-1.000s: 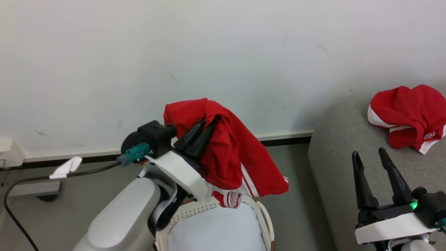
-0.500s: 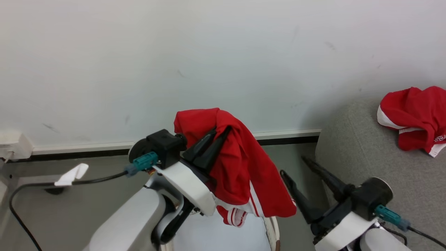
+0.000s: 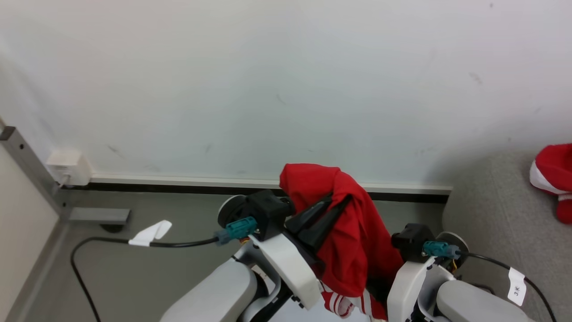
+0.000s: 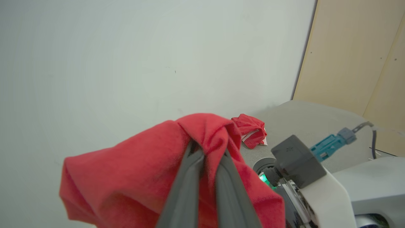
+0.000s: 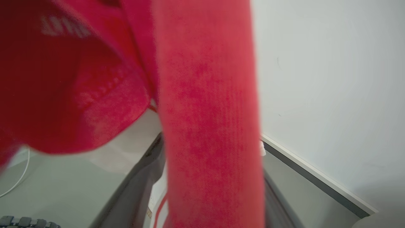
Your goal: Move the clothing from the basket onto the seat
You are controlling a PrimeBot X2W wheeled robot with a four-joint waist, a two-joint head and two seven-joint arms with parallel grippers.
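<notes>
My left gripper (image 3: pixel 337 201) is raised in front of the wall, shut on a bright red garment (image 3: pixel 357 241) that drapes over its fingers (image 4: pixel 190 180) and hangs down, with striped trim at the bottom edge. My right arm's wrist (image 3: pixel 420 250) sits just right of that cloth. In the right wrist view, the right gripper (image 5: pixel 210 152) is open and a hanging fold of the red garment (image 5: pixel 208 126) lies between its spread fingers (image 5: pixel 136 190). A second red-and-white garment (image 3: pixel 552 179) lies on the grey seat (image 3: pixel 491 210) at the far right. The basket is hidden below my arms.
The white wall and its dark baseboard (image 3: pixel 178 188) are close ahead. In front of the grey floor at the left hangs my left arm's black cable with a white tag (image 3: pixel 149 232). A white wall box (image 3: pixel 67 167) and a grey metal post (image 3: pixel 27 165) stand at the left.
The camera has turned left, so the seat slid towards the right edge. My right gripper swung from beside the seat in under the hanging garment. The left gripper keeps its hold.
</notes>
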